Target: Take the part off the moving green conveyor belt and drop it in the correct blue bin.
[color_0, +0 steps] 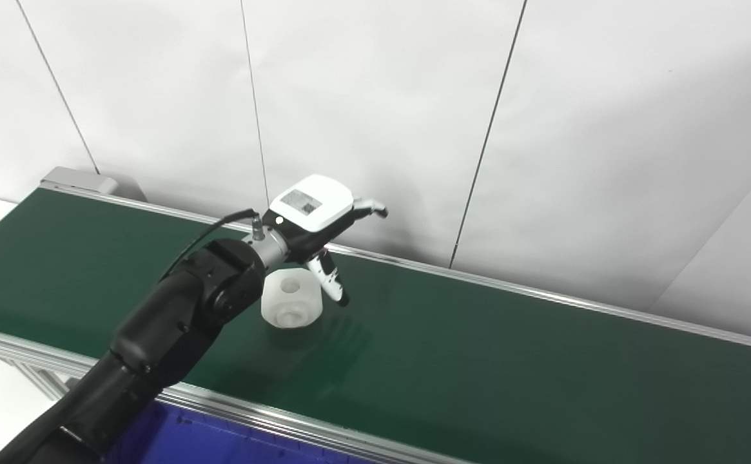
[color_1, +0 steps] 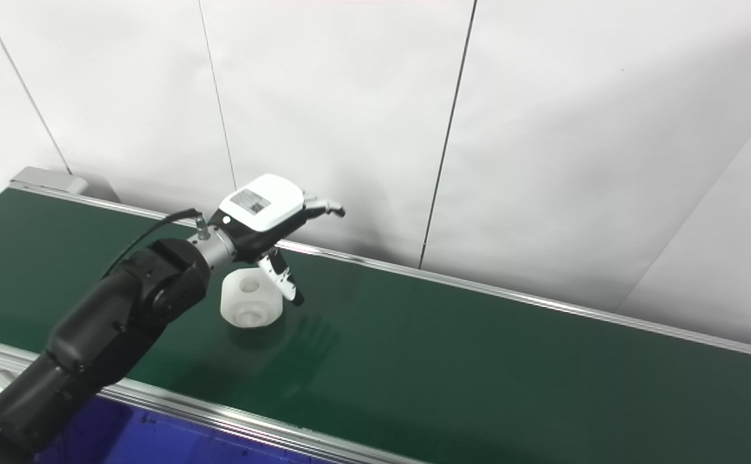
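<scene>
The part (color_0: 291, 298) sits on the belt (color_0: 478, 361), toward the left. The left robot hand (color_0: 314, 222) is above it, a little to the far right. The bin (color_0: 220, 441) is at the near edge, below the belt. A wall (color_0: 543, 129) stands on the far side.

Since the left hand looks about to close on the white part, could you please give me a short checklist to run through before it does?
1. Part within reach: the white part sits on the green belt, just below the left hand. Ok.
2. Hand ready: its fingers are spread and it holds nothing. Ok.
3. Hand around the part: the thumb hangs beside the part and the palm is above it; contact is not clear. Cannot tell.
4. Part upright and steady: it rests flat, a round hole facing up. Ok.
5. Drop spot: only a strip of the blue bin shows at the bottom edge. Cannot tell.
6. Right hand clear: not in view. Cannot tell.
</scene>
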